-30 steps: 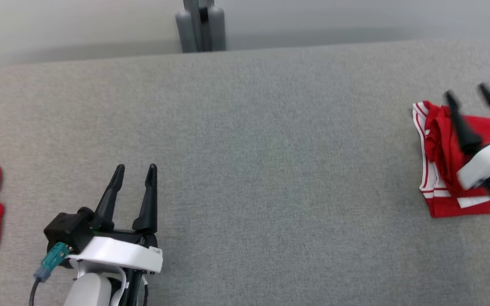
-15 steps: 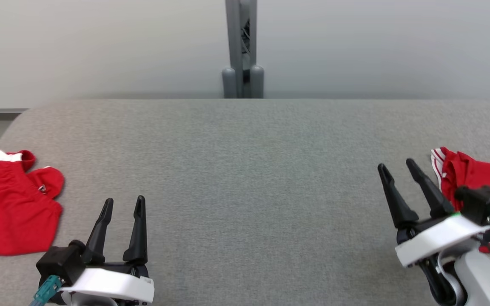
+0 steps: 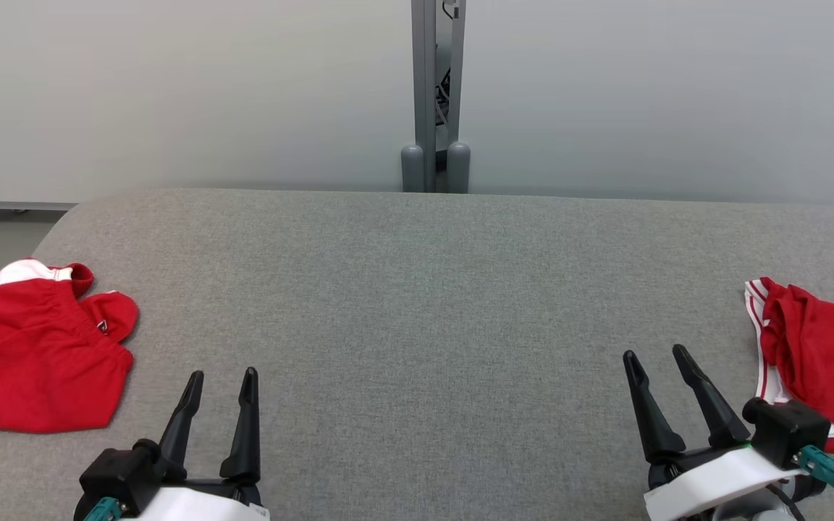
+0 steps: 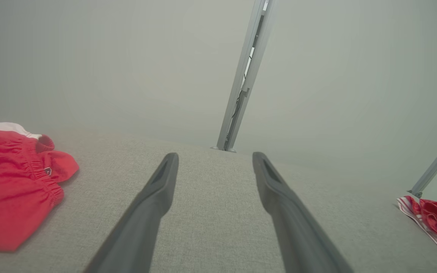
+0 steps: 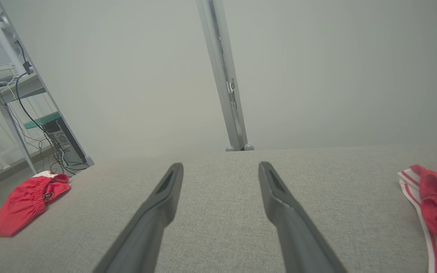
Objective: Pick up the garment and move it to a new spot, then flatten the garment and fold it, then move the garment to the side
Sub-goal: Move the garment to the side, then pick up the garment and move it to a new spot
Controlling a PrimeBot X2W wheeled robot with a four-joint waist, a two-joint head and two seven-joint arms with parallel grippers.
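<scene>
A red garment with white stripes (image 3: 819, 358) lies crumpled at the table's right edge, also in the right wrist view (image 5: 436, 204) and the left wrist view (image 4: 436, 222). A second red garment with an elastic waistband (image 3: 33, 354) lies at the left edge (image 4: 10, 189) (image 5: 25, 203). My left gripper (image 3: 222, 376) stands open and empty at the lower left (image 4: 214, 155), to the right of the left garment. Just left of the striped garment, my right gripper (image 3: 655, 354) is open and empty (image 5: 220, 165).
The grey fabric table (image 3: 417, 311) stretches wide between the two garments. A grey metal post (image 3: 435, 101) stands behind its far edge before a plain wall. Off the table's left, a shelf frame with cables and a computer (image 5: 57, 138) stands on the floor.
The head camera has swung left and tilted up, bringing both garments and the wall into view. My right gripper has drawn back off the striped garment. Both grippers stayed open.
</scene>
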